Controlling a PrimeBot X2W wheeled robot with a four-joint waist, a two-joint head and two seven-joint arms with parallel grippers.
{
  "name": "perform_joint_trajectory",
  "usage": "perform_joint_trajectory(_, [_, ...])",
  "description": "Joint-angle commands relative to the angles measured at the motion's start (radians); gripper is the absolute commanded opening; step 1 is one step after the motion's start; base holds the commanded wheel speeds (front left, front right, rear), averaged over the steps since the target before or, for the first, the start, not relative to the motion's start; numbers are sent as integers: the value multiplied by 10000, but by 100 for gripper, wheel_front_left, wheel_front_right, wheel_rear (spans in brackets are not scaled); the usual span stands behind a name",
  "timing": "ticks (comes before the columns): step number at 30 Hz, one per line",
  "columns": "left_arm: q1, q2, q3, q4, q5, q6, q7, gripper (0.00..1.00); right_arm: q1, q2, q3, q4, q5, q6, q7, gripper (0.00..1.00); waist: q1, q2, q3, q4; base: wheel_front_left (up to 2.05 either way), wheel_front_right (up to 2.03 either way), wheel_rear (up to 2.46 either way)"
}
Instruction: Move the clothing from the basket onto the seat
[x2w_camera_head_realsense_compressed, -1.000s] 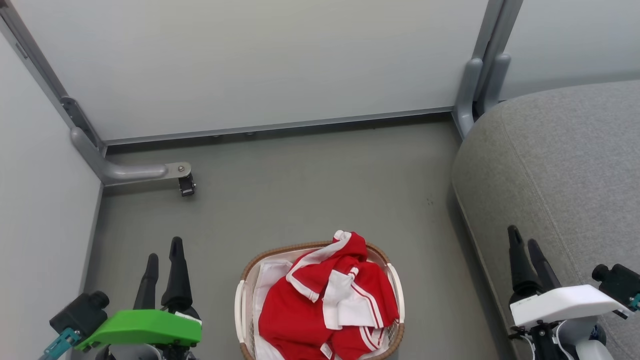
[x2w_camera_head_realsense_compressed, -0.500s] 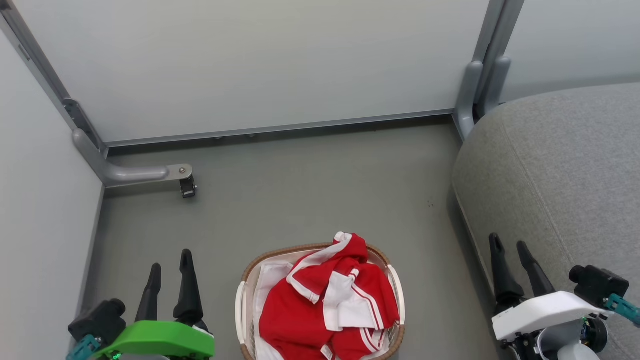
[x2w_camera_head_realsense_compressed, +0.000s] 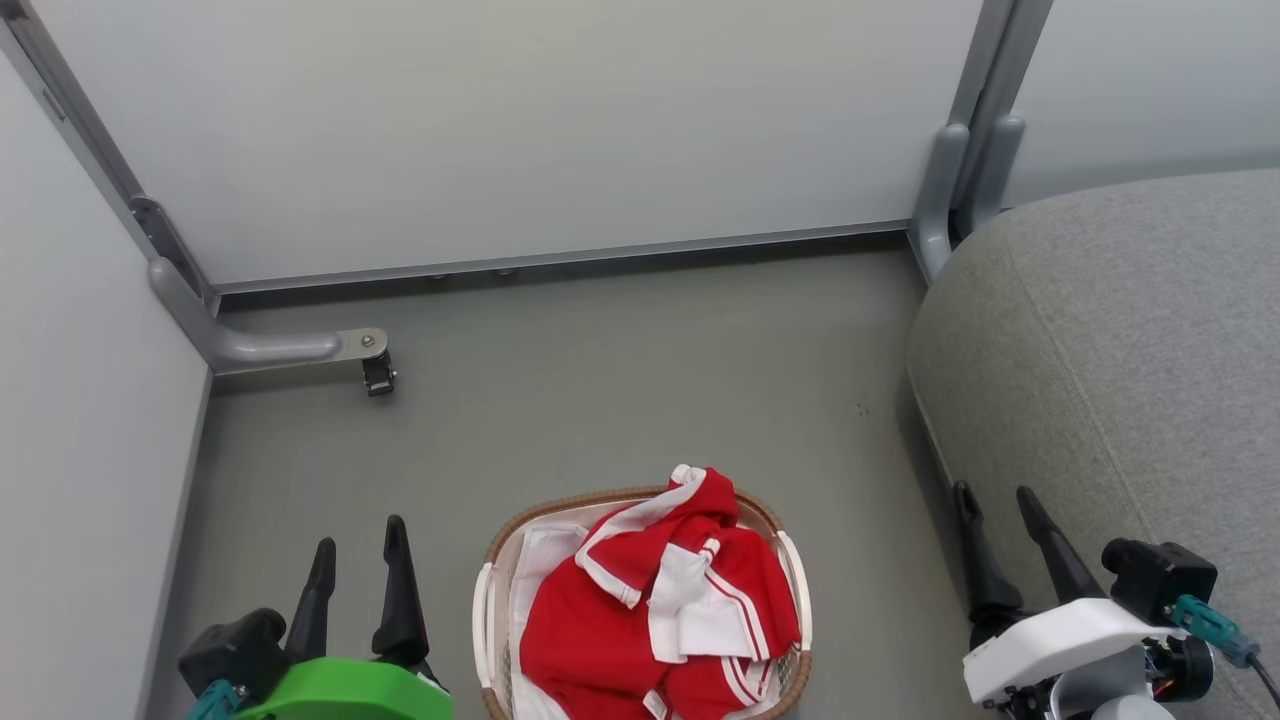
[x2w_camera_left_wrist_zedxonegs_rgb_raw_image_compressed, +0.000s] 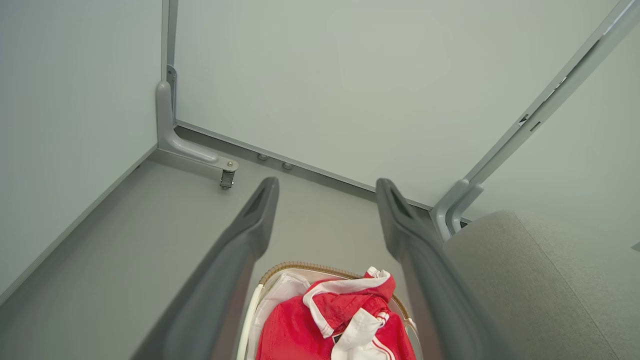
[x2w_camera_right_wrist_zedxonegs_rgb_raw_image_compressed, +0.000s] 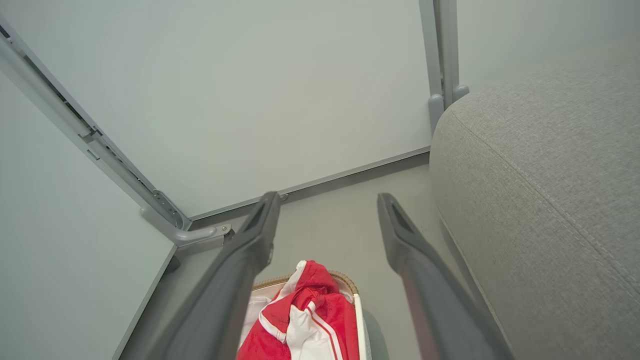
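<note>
At bottom centre, basket (x2w_camera_head_realsense_compressed: 600, 496) heaped with red clothing (x2w_camera_head_realsense_compressed: 650, 610); at right, grey seat (x2w_camera_head_realsense_compressed: 1120, 350) without any; at lower corners, left claw (x2w_camera_head_realsense_compressed: 360, 535) and right claw (x2w_camera_head_realsense_compressed: 994, 492) wide open, empty; everything left to move.

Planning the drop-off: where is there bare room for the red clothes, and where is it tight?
The seat is bare grey cushion from its rounded edge back to the wall panel. The floor between basket and wall panel is free, bar a caster bracket at left. Tight: the basket, heaped with clothing, flanked by the left gripper and right gripper.
</note>
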Motion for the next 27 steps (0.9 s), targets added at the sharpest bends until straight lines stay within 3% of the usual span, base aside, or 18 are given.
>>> perform_joint_trajectory(1, [128,71,-54,1,282,44,-99,100,86,-58,14,-24,-265,3,-101,100,0,0,0,8,0,0,0])
perform_joint_trajectory(27, [351,85,-546,483,2103,218,-634,100,209,-81,213,292,-2407,2,-655,100,0,0,-25,91,0,0,0])
